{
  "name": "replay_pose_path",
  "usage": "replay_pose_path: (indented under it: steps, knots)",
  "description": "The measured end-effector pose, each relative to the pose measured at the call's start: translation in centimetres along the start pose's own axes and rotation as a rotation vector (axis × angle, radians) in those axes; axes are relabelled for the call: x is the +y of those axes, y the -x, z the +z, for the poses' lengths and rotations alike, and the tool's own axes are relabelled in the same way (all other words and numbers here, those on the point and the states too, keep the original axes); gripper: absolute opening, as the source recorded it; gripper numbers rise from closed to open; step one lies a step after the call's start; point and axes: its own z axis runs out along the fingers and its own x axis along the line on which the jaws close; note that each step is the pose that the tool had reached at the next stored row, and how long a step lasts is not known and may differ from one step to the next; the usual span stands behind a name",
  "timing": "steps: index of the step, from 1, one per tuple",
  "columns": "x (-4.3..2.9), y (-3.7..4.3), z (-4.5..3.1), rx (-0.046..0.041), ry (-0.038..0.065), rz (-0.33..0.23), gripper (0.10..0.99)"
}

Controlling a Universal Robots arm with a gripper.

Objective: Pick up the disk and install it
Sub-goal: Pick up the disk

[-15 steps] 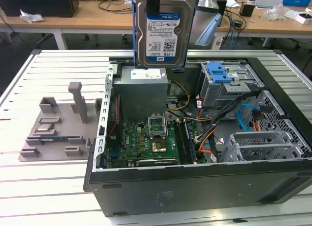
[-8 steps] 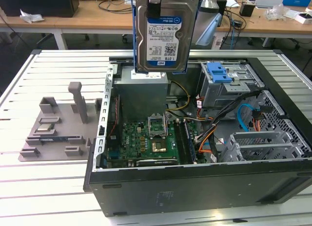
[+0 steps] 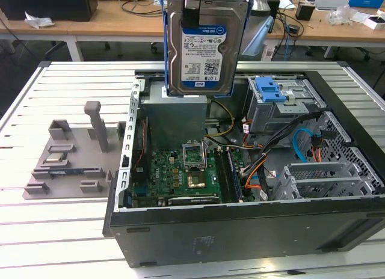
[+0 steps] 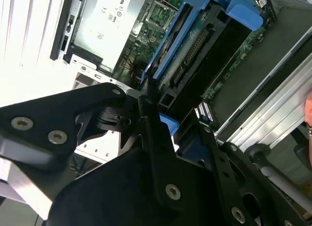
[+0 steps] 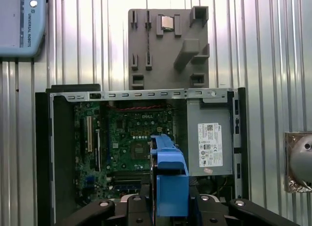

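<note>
The disk (image 3: 206, 45), a silver hard drive with a blue-and-white label and blue side rails, hangs upright above the open computer case (image 3: 240, 231), over the power supply end. My gripper (image 3: 192, 8) holds it from above, shut on its upper edge. In the second wrist view the black fingers (image 4: 151, 123) clamp the disk (image 4: 195, 50), whose connector side and blue rail face the camera. In the first wrist view my gripper (image 5: 168, 204) grips the blue rail of the disk (image 5: 168, 170) over the case interior.
Inside the case lie the motherboard (image 3: 180, 171), the grey power supply (image 5: 209, 141) and a drive bay with a blue latch (image 3: 269, 89). A grey fixture plate (image 3: 72, 153) sits on the slatted table at the exterior view's left. Desks with clutter stand behind.
</note>
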Motion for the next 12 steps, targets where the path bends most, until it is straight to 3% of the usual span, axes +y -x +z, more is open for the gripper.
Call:
replay_pose_path:
  steps: [12]
  knots:
    - [-0.09,-3.03,-0.06,0.0001,0.000,0.000,0.365]
